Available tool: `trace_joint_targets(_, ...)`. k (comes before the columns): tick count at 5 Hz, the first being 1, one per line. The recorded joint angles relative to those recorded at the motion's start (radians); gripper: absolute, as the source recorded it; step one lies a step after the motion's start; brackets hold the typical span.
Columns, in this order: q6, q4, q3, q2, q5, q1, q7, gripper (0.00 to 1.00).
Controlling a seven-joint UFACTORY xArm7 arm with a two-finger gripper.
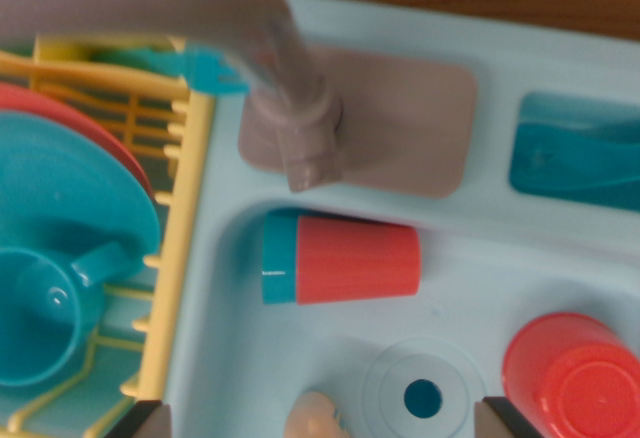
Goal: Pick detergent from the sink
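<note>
The detergent (pixel 340 258) is a red bottle with a teal cap, lying on its side in the pale blue sink (pixel 230 358), cap toward the wrist view's left. It rests just below the grey faucet (pixel 295 108). Only the tips of my gripper (pixel 330 420) show: one finger (pixel 150 420) at the bottom left and the other at the bottom right, far apart. The gripper is open and holds nothing. The bottle lies above the gap between the fingers, apart from both.
A red cup (pixel 572 378) stands in the sink's lower right, beside the drain (pixel 422 396). A peach-coloured object (pixel 315 420) pokes in at the bottom edge. A yellow dish rack (pixel 185 218) on the left holds teal and red plates and a teal cup (pixel 45 313). A teal recess (pixel 580 153) sits top right.
</note>
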Motion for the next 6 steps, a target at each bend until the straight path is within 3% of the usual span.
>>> trace_joint_targets(1,0.000,0.000,0.000,0.000,0.0000,0.0000,0.000,0.00)
trace_joint_targets(2,-0.045,-0.045,-0.003,0.004,0.0064,0.0012,-0.029,0.00)
trace_joint_targets(3,-0.045,-0.045,-0.003,0.004,0.0064,0.0012,-0.029,0.00)
trace_joint_targets(4,-0.086,-0.086,-0.006,0.007,0.0122,0.0023,-0.055,0.00)
trace_joint_targets(5,-0.086,-0.086,-0.006,0.007,0.0122,0.0023,-0.055,0.00)
trace_joint_targets(6,-0.127,-0.127,-0.009,0.010,0.0180,0.0034,-0.081,0.00)
